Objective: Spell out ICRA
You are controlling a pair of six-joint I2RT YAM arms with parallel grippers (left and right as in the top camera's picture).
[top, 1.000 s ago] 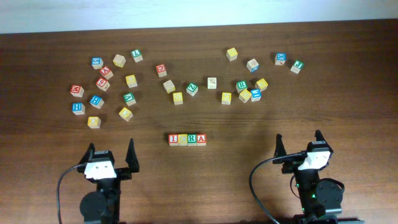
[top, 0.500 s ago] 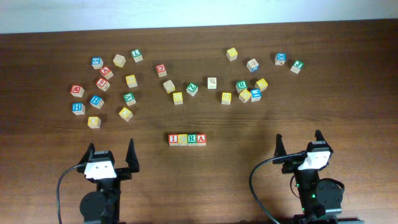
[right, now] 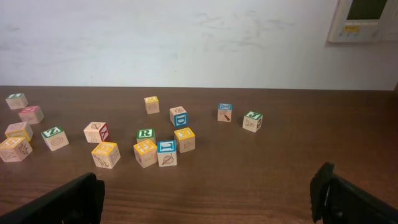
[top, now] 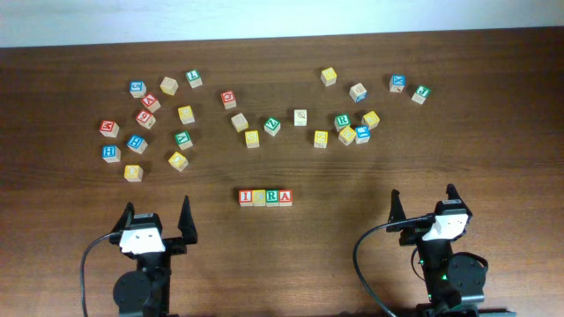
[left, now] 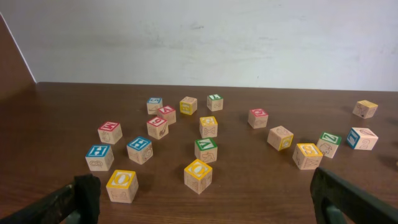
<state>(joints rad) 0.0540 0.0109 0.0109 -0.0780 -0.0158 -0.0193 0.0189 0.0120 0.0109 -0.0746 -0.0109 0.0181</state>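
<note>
ICRA row (top: 265, 197): four cubes touching, near centre of table (top: 493, 167). Left gripper (top: 157, 211) and right gripper (top: 423, 198) sit near-left and near-right, fingers apart, empty

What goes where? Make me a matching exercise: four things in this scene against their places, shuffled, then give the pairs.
Things:
1. ICRA row
2. left gripper
3. right gripper
4. spare green R block

Places:
a. far side, towards the right
b. near side, right of the row, jaws open
c. middle, four in a line
d. near side, left of the row, jaws open

Pairs: 1-c, 2-d, 3-b, 4-a
</note>
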